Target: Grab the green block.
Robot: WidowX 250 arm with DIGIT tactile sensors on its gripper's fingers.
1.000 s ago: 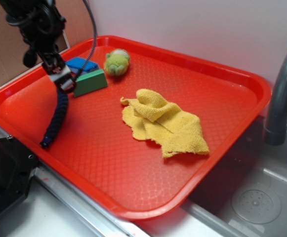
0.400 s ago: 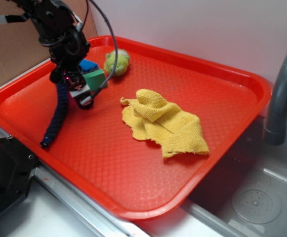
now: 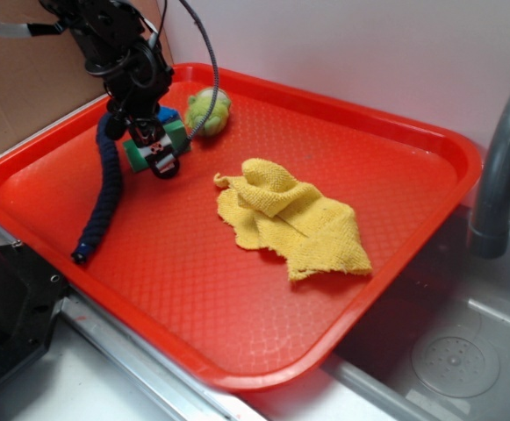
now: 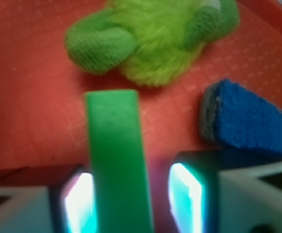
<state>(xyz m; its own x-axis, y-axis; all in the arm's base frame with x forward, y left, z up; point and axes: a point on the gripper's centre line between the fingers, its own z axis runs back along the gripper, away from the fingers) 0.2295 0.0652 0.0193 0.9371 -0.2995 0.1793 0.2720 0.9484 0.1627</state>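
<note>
The green block (image 4: 119, 145) lies on the red tray (image 3: 237, 298) near its far left corner and runs lengthwise between my fingers. My gripper (image 4: 133, 199) is open and straddles it. The left pad (image 4: 80, 204) sits against the block's side, while a strip of tray shows between the block and the right pad (image 4: 187, 199). In the exterior view the gripper (image 3: 158, 158) covers the middle of the green block (image 3: 179, 134), whose ends stick out on either side.
A blue block (image 4: 247, 121) lies just behind the green one, and a fuzzy yellow-green plush toy (image 4: 150, 39) is beyond both. A dark blue cord (image 3: 105, 197) trails to the left. A crumpled yellow cloth (image 3: 294, 219) sits mid-tray. To the right are a faucet (image 3: 500, 167) and sink (image 3: 456, 360).
My gripper has moved right from beside the green block and come down over it, so the block now lies between the fingers. The cloth and plush have not moved.
</note>
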